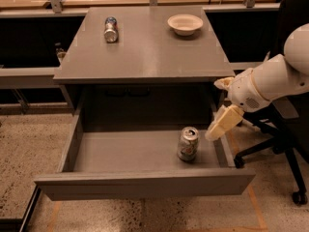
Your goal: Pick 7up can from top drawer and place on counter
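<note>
The 7up can (188,143) stands upright in the open top drawer (125,151), near its right wall, with its pull-tab top showing. My gripper (221,124) hangs from the white arm at the right, over the drawer's right wall, just right of and slightly above the can, apart from it. It holds nothing. The counter (145,47) lies above and behind the drawer.
A blue-and-red-labelled silver can (111,29) lies on its side at the counter's back left. A white bowl (185,23) sits at the back right. A black office chair (285,144) stands right of the cabinet, behind the arm. Lower grey ledges (29,74) run at the sides.
</note>
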